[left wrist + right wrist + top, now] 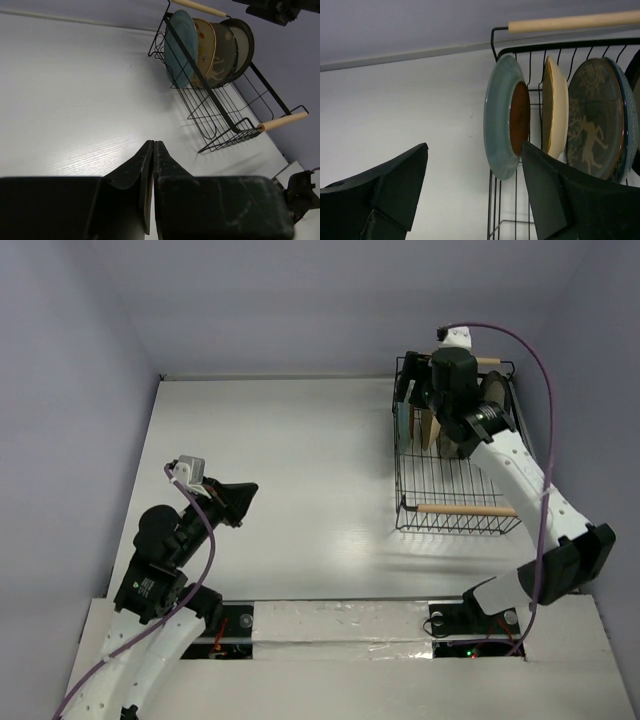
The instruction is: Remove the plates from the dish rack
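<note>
Your right gripper [474, 150] is spread wide and has hold of nothing, with the table, the teal plate and part of the rack showing between its two fingers. It hangs over the far end of the dish rack [455, 530], and the plates [205, 45] stand just ahead of its tips, upright on edge in a row.

Nearest is the teal plate [497, 120], a brown centre showing inside its teal rim. In the wrist view it sits in the gap between the fingers, much closer to the finger on the right, whose tip overlaps the plate's lower edge. Whether that finger actually touches the plate, you cannot tell from here.

Past the teal one, further toward that same side, come three more:
- a cream plate [555, 107], seen almost edge-on
- the tree-patterned plate [595, 125]
- a dark-rimmed plate [636, 65], cut off by the frame edge

The rack's far wooden handle [570, 22] runs above and beyond the fingertips.

Your left gripper [154, 145] is closed tight, finger against finger, with nothing caught between them. It hovers above the table, well apart from the rack — from its tips, the rack and all four plates lie far ahead and off to the right. The near wooden handle [282, 121] is the closest part, but it is well out of reach.
</note>
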Controlling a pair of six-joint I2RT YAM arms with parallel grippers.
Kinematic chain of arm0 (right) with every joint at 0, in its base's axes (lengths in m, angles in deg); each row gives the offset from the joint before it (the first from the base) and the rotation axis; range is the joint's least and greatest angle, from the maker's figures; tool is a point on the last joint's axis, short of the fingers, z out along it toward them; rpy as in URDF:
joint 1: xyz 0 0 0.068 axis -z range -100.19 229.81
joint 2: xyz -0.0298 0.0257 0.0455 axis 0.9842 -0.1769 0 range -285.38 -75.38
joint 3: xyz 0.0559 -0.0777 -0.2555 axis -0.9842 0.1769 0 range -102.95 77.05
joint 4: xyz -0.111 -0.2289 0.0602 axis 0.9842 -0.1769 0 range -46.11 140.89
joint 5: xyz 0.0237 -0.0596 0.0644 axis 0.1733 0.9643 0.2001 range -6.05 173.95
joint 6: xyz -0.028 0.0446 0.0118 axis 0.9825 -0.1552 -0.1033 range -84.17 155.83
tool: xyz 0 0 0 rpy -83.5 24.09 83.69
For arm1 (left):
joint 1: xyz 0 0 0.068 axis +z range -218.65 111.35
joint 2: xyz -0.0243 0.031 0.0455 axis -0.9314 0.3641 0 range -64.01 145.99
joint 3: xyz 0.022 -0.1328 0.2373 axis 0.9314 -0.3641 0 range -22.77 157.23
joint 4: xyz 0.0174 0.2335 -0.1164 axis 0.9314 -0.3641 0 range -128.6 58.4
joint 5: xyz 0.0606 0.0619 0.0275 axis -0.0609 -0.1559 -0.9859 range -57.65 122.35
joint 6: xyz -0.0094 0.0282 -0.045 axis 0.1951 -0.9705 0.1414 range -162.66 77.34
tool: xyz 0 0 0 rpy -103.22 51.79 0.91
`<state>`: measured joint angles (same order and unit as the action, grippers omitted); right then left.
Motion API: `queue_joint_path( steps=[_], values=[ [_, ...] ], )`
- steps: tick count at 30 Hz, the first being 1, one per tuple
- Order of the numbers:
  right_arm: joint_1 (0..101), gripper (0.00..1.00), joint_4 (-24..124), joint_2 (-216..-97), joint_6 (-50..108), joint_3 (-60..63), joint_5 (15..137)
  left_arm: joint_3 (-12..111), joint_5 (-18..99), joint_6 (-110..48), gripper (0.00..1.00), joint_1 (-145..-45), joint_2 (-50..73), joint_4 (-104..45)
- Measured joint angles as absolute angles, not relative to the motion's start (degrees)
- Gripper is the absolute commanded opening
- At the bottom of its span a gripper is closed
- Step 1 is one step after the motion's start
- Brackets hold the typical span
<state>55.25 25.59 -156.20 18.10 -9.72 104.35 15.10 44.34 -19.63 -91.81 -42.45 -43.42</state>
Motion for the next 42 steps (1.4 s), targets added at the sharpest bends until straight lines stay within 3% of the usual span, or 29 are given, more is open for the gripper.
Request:
queue_joint_path(
  steps=[4,6,9,17,22,25,33,35,39,42],
  values=[
    [55.25,0.78,22.03,-163.89,19.89,-18.13,105.58,15.1,43.03,-19.55,0.0,-91.79,-42.43,-43.46],
    [55.25,0.71,20.25,-168.86,20.7,-23.24,106.85,15.1,42.63,-19.55,0.14,-91.79,-42.43,-43.46],
    [55.25,0.65,18.13,-175.13,21.4,-28.56,109.71,15.1,42.2,-19.22,0.25,-91.59,-42.43,-43.51],
    [55.25,0.6,12.26,-188.05,22.88,-35.73,117.29,15.1,41.63,-19.17,0.42,-89.47,-42.6,-43.53],
    [55.25,0.52,10.66,-190.3,23.28,-35.57,120.72,15.1,41.54,-19.15,0.46,-88.77,-43.13,-43.53],
    [55.25,0.42,10.46,-190.34,23.52,-35.46,122.08,15.1,41.39,-19.11,0.46,-88.77,-43.13,-43.53],
    [55.58,0.4,10.27,-190.62,23.6,-35.22,123.35,15.1,41.3,-19.02,0.47,-88.03,-43.15,-43.53],
    [55.69,0.35,10.33,-190.82,23.69,-34.96,123.37,15.1,41.3,-19.02,0.47,-88.03,-43.15,-43.53],
    [55.8,0.08,9.89,-191.04,24.92,-34.57,124.13,15.1,41.3,-19.02,0.47,-88.03,-43.15,-43.53],
    [56.28,0.0,8.82,-191.02,26.84,-34.33,126.06,15.1,41.3,-19.02,0.47,-88.03,-43.15,-43.55]
  ],
)
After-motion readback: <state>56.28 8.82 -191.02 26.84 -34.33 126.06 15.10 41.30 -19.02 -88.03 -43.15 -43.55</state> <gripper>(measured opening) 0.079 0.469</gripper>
